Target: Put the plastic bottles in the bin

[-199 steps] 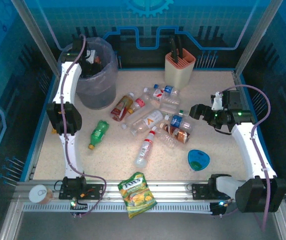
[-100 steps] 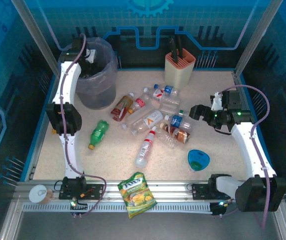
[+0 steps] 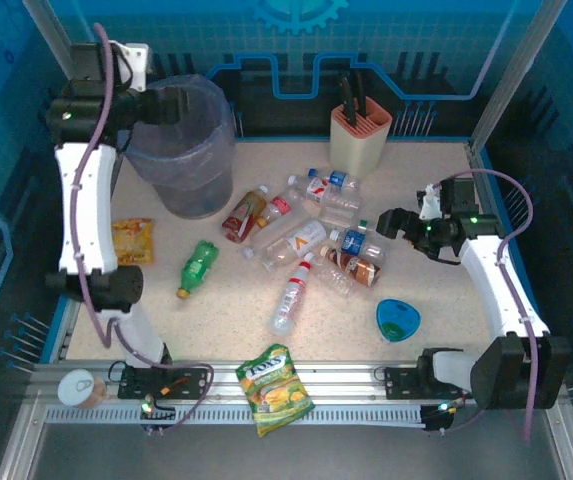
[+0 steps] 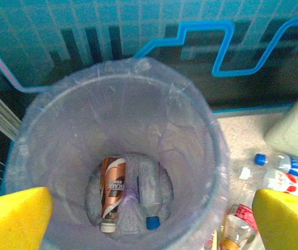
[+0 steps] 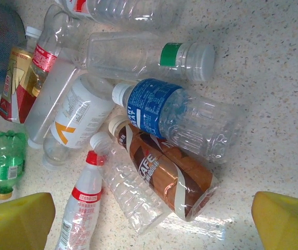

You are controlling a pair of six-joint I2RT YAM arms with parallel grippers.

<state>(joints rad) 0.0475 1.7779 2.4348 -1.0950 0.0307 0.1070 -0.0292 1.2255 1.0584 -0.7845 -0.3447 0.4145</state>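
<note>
We see L gripper (image 3: pixel 173 104) above bin (image 3: pixel 191 190), jaws spread wide, nothing held. Two plastic bottles (image 4: pixel 112 190) lie at bin bottom: one brown, one clear w/ blue cap. R gripper (image 3: pixel 391 222), likewise spread and empty, hovers beside bottle cluster (image 3: pixel 301 240) mid-counter (image 3: pixel 436 300).

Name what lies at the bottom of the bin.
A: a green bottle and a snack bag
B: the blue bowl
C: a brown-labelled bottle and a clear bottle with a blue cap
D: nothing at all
C: the left wrist view looks straight down into the bin, where a brown-labelled bottle lies beside a clear bottle with a blue cap.
</note>
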